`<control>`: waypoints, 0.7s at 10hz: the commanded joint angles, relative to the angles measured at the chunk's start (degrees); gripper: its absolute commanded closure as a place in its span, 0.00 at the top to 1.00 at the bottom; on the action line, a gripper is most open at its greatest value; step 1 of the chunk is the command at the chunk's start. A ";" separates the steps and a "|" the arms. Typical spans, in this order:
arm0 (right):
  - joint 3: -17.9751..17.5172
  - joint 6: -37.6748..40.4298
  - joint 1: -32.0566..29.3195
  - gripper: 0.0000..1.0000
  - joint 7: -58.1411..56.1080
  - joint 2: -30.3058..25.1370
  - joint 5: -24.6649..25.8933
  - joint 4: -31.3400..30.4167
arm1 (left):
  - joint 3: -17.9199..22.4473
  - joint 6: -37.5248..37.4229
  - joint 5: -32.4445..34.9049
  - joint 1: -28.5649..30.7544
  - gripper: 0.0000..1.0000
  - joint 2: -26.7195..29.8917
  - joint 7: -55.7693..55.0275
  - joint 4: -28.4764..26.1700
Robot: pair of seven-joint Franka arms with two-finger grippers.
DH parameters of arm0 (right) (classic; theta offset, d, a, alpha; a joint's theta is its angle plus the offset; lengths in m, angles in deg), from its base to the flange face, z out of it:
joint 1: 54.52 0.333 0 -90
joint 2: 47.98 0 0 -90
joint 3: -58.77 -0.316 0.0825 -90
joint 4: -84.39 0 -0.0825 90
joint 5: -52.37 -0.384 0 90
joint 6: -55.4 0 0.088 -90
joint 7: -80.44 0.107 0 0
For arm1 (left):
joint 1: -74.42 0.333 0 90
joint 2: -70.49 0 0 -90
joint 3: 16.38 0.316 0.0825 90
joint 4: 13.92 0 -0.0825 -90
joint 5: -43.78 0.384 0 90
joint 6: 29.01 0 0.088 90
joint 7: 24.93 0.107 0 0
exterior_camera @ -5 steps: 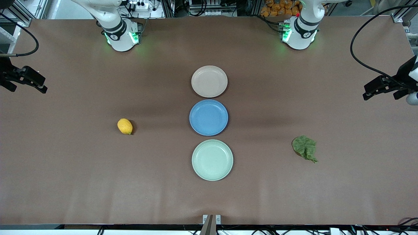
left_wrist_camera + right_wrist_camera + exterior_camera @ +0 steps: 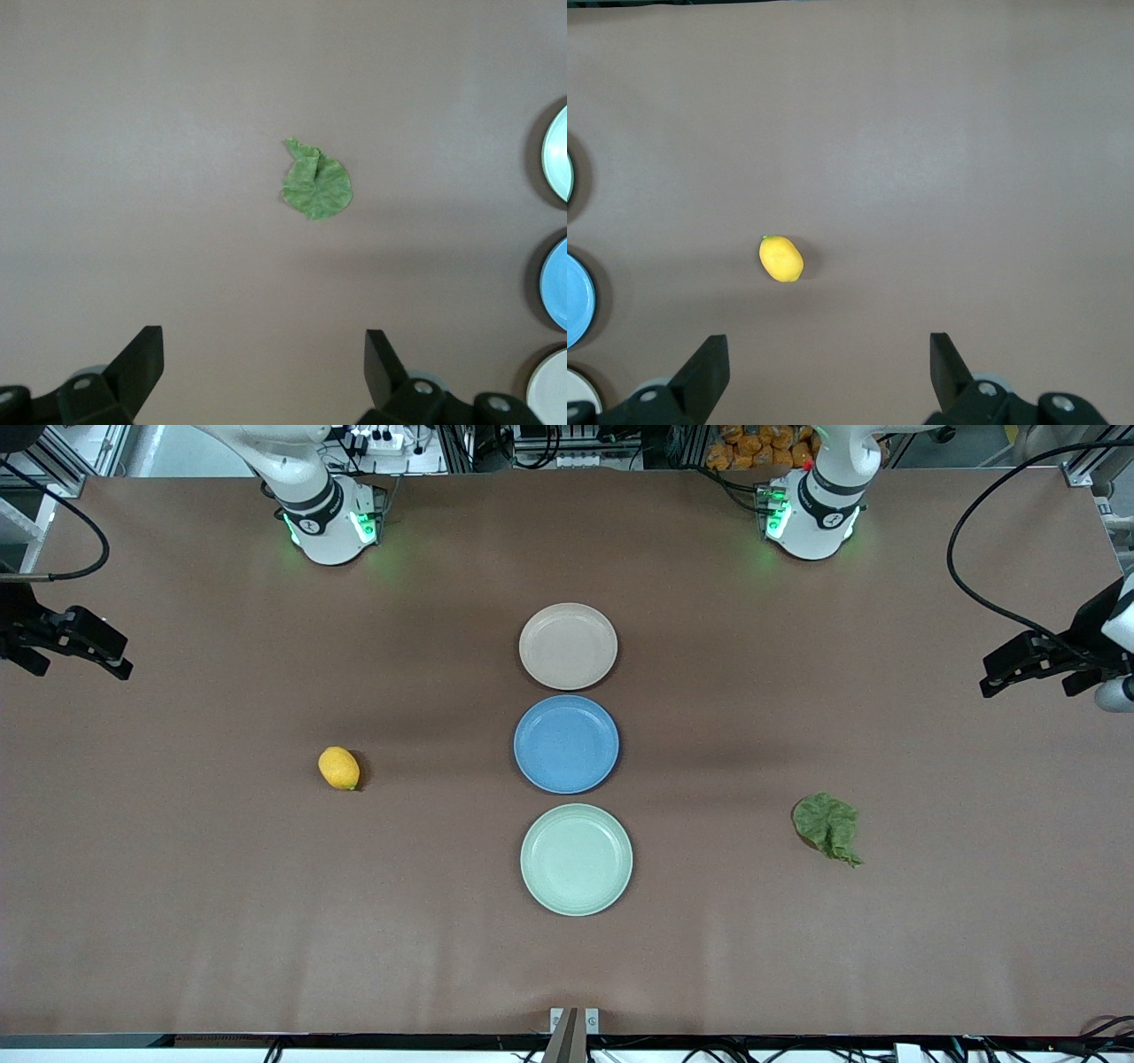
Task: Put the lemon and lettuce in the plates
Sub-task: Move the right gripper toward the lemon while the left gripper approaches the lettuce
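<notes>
The yellow lemon (image 2: 339, 768) lies on the brown table toward the right arm's end and also shows in the right wrist view (image 2: 780, 258). The dark green lettuce (image 2: 827, 828) lies toward the left arm's end and also shows in the left wrist view (image 2: 316, 181). The beige-pink plate (image 2: 568, 646) and the mint green plate (image 2: 577, 859) stand empty in the middle of the table. My right gripper (image 2: 120, 664) hangs open and empty over the table's edge at its own end, its open fingers framing bare table in the right wrist view (image 2: 828, 359). My left gripper (image 2: 994, 680) hangs open and empty at its end, likewise over bare table in the left wrist view (image 2: 264, 354).
An empty blue plate (image 2: 566, 744) stands between the two task plates, all three in one row. The arm bases stand at the table's edge farthest from the front camera. Black cables hang near both grippers.
Both grippers have shifted very slightly at their ends of the table. The lemon, lettuce and plates have not moved.
</notes>
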 commanded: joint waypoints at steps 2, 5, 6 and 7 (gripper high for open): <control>-0.01 -0.48 -0.01 1.00 0.20 3.08 -3.39 -0.14 | -0.19 0.91 1.00 -1.34 1.00 -8.47 0.80 0.38; -0.19 -2.31 2.96 1.00 0.37 11.25 -3.22 -0.49 | -0.11 8.71 1.09 -1.26 1.00 -16.21 0.80 0.12; -0.19 -4.24 3.59 1.00 0.46 13.10 -3.13 -2.06 | -0.11 10.65 1.18 -1.26 1.00 -19.28 0.71 0.12; -0.27 -5.21 3.59 1.00 0.37 15.99 -3.39 -3.12 | -0.11 13.02 1.27 -1.35 1.00 -22.01 0.80 0.21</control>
